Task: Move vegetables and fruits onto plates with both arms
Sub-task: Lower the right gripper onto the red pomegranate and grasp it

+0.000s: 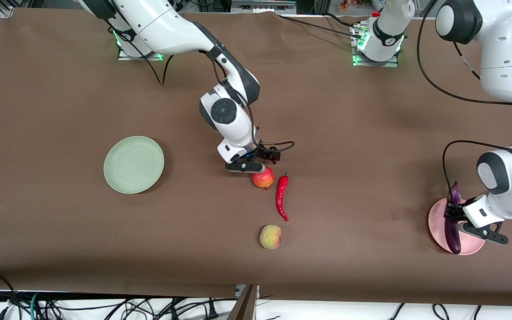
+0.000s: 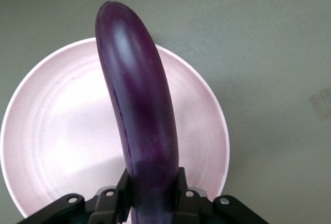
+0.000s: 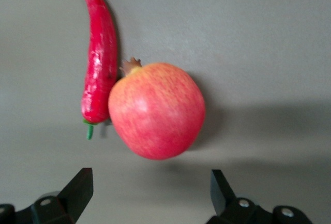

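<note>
My left gripper (image 1: 452,216) is shut on the purple eggplant (image 1: 453,222) and holds it over the pale pink plate (image 1: 438,226) at the left arm's end; the eggplant (image 2: 137,115) crosses the plate (image 2: 51,131) in the left wrist view, clamped between the fingers (image 2: 116,195). My right gripper (image 1: 256,166) is open, low over the table just beside the red pomegranate (image 1: 263,178), which is not between the fingers (image 3: 77,185). The pomegranate (image 3: 156,110) lies close beside the red chili pepper (image 3: 98,63). The chili (image 1: 282,195) and the yellow-green peach (image 1: 270,236) lie on the table. The pale green plate (image 1: 134,164) is bare.
The brown table mat (image 1: 60,89) covers the whole surface. Cables hang past the table's front edge (image 1: 149,293). The arm bases stand along the edge farthest from the front camera.
</note>
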You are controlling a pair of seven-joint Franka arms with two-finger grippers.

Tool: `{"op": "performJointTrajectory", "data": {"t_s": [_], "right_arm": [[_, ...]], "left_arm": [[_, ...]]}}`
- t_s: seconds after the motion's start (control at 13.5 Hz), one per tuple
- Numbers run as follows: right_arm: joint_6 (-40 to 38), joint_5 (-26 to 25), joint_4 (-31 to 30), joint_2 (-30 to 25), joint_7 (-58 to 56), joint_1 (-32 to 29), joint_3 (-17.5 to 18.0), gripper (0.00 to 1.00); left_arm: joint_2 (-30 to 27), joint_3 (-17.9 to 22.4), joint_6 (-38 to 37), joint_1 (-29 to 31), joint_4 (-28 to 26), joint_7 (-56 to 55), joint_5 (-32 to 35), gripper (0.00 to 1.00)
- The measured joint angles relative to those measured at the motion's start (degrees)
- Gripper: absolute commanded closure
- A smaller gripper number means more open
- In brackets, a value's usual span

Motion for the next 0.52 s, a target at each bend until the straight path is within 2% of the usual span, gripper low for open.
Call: {"op": "performJointTrajectory", "data": {"t_s": [0.22,0.3,0.37,0.52], "right_arm": [[5.6,-2.4,0.8,1.3,0.1,0.0,-1.3,0.00],[7.5,-3.3,1.0,2.3,0.2,0.0,-1.6,0.00],[9.2,-3.7,1.2,3.4,0.4,0.0,-1.6,0.00],[12.4,-3.7,1.3,5.1,0.6,0.2,-1.6,0.01]], "left_arm": [[0.1,-0.2,0.2,0.0,0.6,0.0,-0.9,0.79],[0.2,-0.3,0.3,0.0,0.8,0.0,-1.1,0.74],[0.2,-0.3,0.4,0.0,1.0,0.0,-1.2,0.68],[0.5,-0.3,0.4,0.0,1.4,0.0,-1.3,0.47]]}}
